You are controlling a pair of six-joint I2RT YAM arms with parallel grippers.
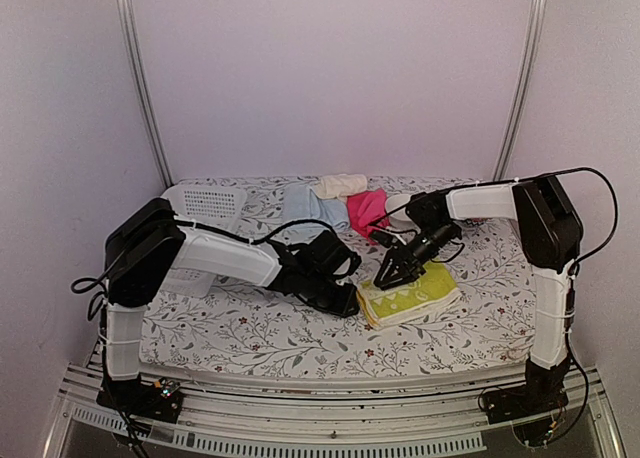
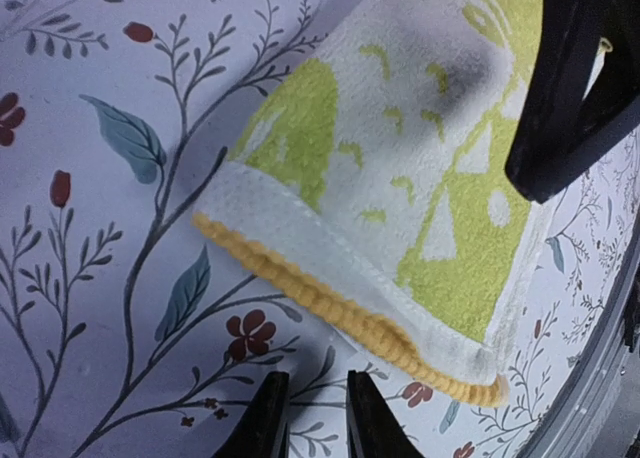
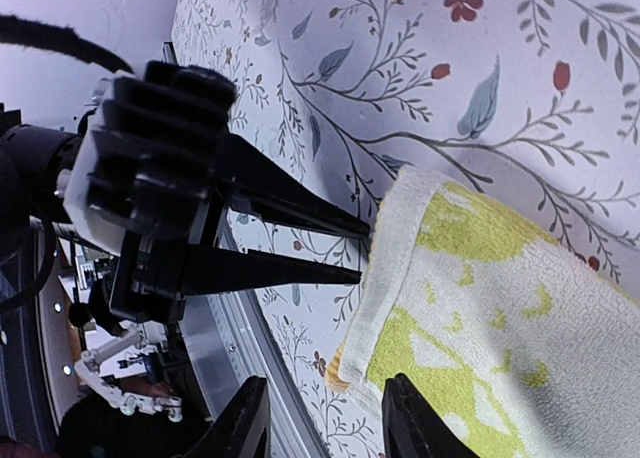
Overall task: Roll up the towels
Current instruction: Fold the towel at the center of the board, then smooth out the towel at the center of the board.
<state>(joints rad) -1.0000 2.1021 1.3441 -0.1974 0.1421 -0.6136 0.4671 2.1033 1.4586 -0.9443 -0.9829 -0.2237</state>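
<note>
Flagging risks, biggest first.

1. No grip. The yellow-green and white patterned cloth towel (image 1: 412,294) lies folded flat and unrolled on the floral-covered tabletop (image 1: 260,333). Neither arm holds it. The right fingers (image 3: 245,428) hang open over the towel's left end with nothing between them. The left fingers (image 2: 272,418) are narrowly parted at its left edge, also empty. I can't tell whether their tips touch the hem. A push from there could slide the whole towel instead of turning it over.
2. Collision. Both sets of fingers crowd the same end of the towel, so closing or sweeping either one could clip the other.
3. Layers. The yellow underside peeks out past the white hem. Catching only one ply would probably peel the fold open and skew the roll.
4. Snag. The low left tips could pinch the table covering along with the towel.

Containers: one white perforated plastic basket (image 1: 210,200) sits well left of and behind the yellow-green towel. The left arm partly hides it, and the visible part shows nothing inside. The light blue towel (image 1: 305,210), hot pink towel (image 1: 368,210) and cream towel (image 1: 340,185) are bunched behind the yellow-green towel on the tabletop, outside the basket.
</note>
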